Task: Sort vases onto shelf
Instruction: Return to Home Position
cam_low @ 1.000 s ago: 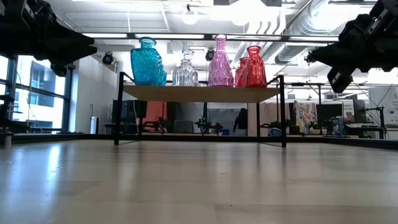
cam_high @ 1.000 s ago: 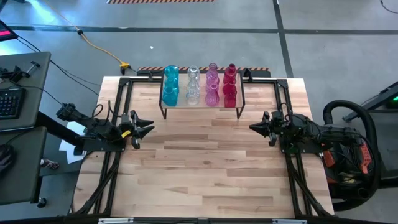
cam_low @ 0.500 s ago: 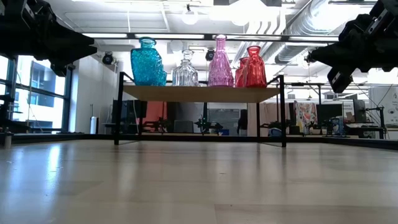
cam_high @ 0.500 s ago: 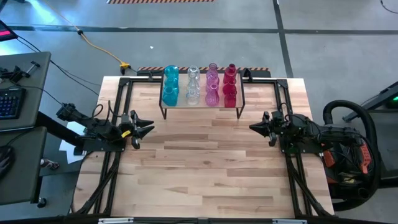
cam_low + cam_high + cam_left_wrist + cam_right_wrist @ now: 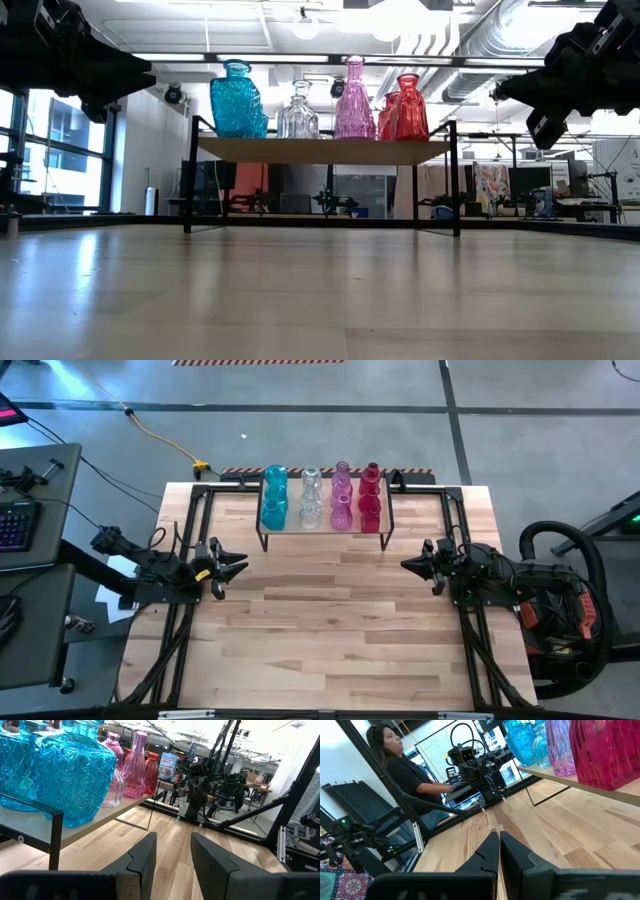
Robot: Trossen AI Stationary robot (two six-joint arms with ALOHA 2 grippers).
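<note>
Nearest to you, the pale wooden tabletop (image 5: pixel 330 640) runs back from its front edge. About halfway along it, both arms hover above the wood, one at each side, pointing inward at one another. You have the left gripper (image 5: pixel 236 567) near the left edge. Its jaws stand apart, with a clear gap between them in the left wrist view. Opposite it, the right gripper (image 5: pixel 406 565) sits near the right edge. Its jaws are drawn together, with only a thin slit between them in the right wrist view. Both grippers are well apart from the shelf.

Farther back, the shelf (image 5: pixel 300 529) stands centred at the tabletop's far edge, a low light wood top on thin black legs. The vases stand upright on it in four lines by colour, each line running front to back. The teal vases (image 5: pixel 274 502) are at the left end, then the clear vases (image 5: pixel 311 502), then the pink vases (image 5: pixel 342 500), with the red vases (image 5: pixel 371 502) at the right end. In the low view the pink line's bottle neck rises highest.

Beyond the tabletop, a yellow cable (image 5: pixel 160 435) crosses the grey floor and a keyboard (image 5: pixel 15 525) lies on a side desk at the left. In the right wrist view, a person in a dark top (image 5: pixel 407 770) shows past the left arm's side.
</note>
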